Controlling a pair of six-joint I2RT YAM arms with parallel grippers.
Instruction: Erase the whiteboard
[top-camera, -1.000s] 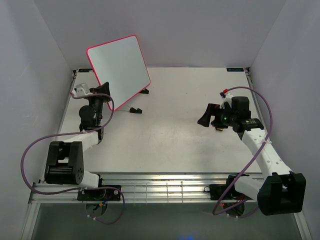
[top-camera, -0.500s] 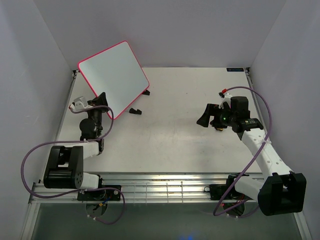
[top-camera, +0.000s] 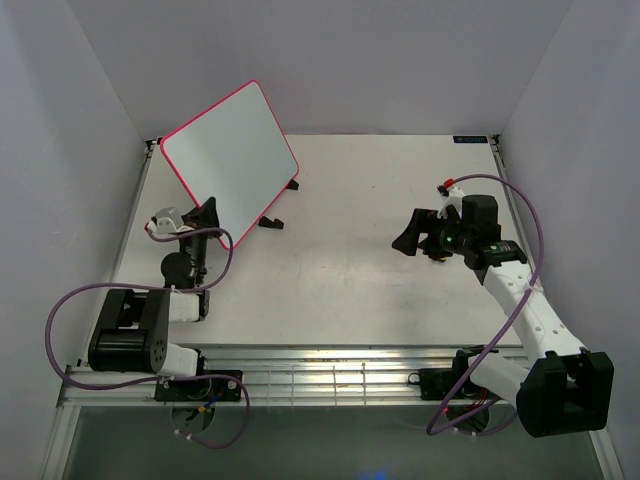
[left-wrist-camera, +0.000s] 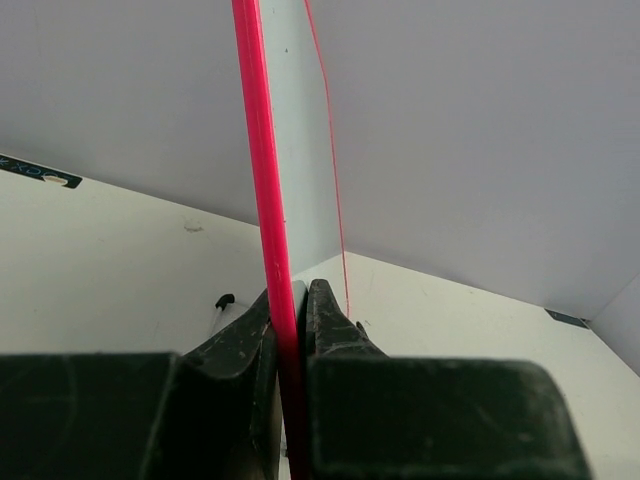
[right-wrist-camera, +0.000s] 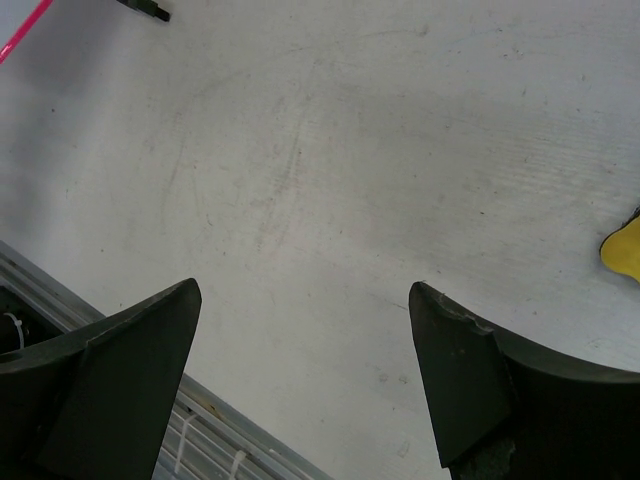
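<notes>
The whiteboard (top-camera: 228, 150) stands tilted at the far left of the table, pink-red border all round, and the face turned to the top camera shows no writing. My left gripper (top-camera: 205, 222) is shut on its lower left edge. In the left wrist view the pink edge of the whiteboard (left-wrist-camera: 262, 150) runs up from between my two black fingers (left-wrist-camera: 330, 320), which press on it from both sides. My right gripper (top-camera: 410, 238) hovers open over the right half of the table, and the right gripper (right-wrist-camera: 305, 300) has only bare tabletop between its jaws.
A small yellow sponge eraser (right-wrist-camera: 625, 248) shows at the right edge of the right wrist view. Two black feet (top-camera: 270, 221) of the board rest on the table. Grey walls close the sides and back. A metal rail (top-camera: 320, 375) runs along the near edge.
The left arm has drawn back toward the near edge with the board's edge in its grip, and the board has swung and shifted left. The right arm has hardly moved.
</notes>
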